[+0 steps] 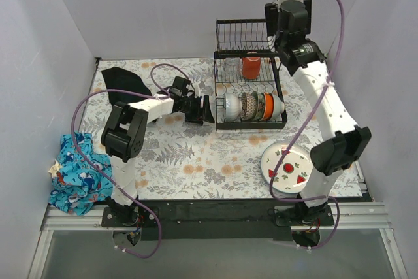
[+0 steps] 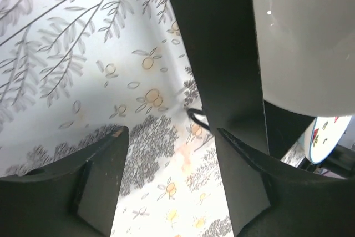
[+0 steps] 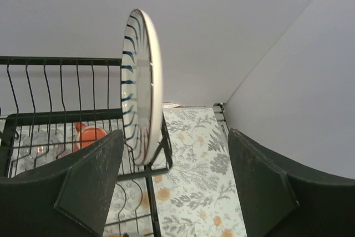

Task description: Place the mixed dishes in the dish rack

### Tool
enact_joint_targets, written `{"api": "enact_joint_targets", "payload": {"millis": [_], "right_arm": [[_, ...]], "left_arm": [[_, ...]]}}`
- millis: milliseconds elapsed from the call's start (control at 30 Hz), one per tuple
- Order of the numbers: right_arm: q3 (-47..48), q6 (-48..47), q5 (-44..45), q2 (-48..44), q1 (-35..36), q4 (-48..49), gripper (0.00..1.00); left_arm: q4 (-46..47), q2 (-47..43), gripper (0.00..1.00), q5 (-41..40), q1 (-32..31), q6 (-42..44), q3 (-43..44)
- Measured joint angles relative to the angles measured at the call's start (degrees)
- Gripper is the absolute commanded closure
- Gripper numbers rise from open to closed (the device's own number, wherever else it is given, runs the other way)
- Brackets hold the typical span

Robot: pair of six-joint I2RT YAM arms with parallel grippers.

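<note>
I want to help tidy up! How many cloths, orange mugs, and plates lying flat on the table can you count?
Cloths: 2, the black cloth and the blue patterned cloth
Orange mugs: 1, the orange mug in the dish rack
Plates flat on the table: 1, the white plate
Total: 4

Striped plate [image 3: 141, 87] upright at dish rack [image 3: 55, 112] end; gripper [image 3: 175, 134] jaws apart.
</note>
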Motion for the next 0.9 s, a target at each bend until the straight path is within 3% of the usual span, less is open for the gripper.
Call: {"api": "enact_joint_targets", "payload": {"millis": [233,533,667,800,900], "right_arm": [[-7.6,-0.7,-0.5,-12.5,0.0,-3.3,0.15],[-17.9,-3.2,-0.9,-19.8,-0.1,-5.3,0.16],[-20.9,-5.3,-2.9,-22.1,-1.4,-7.0,0.09],[-26.3,-7.9,-10.2,-28.9,-6.4,-12.1,0.07],[-32.0,-9.9,-19.5,-36.1,-16.0,-16.3,0.05]], "left_arm": [[-3.4,-3.6,0.32,0.9,2.8,2.0,0.2],[-7.1,-5.7,0.33,1.9,3.3,5.4,-0.7],[-9.2,-7.6,0.34,3.1,3.3,7.4,-1.2],[-10.0,-16.0,0.34,8.1,2.8,11.0,-3.2],[-8.9,-22.8,0.36,10.7,-1.3,13.6,-3.2]]}}
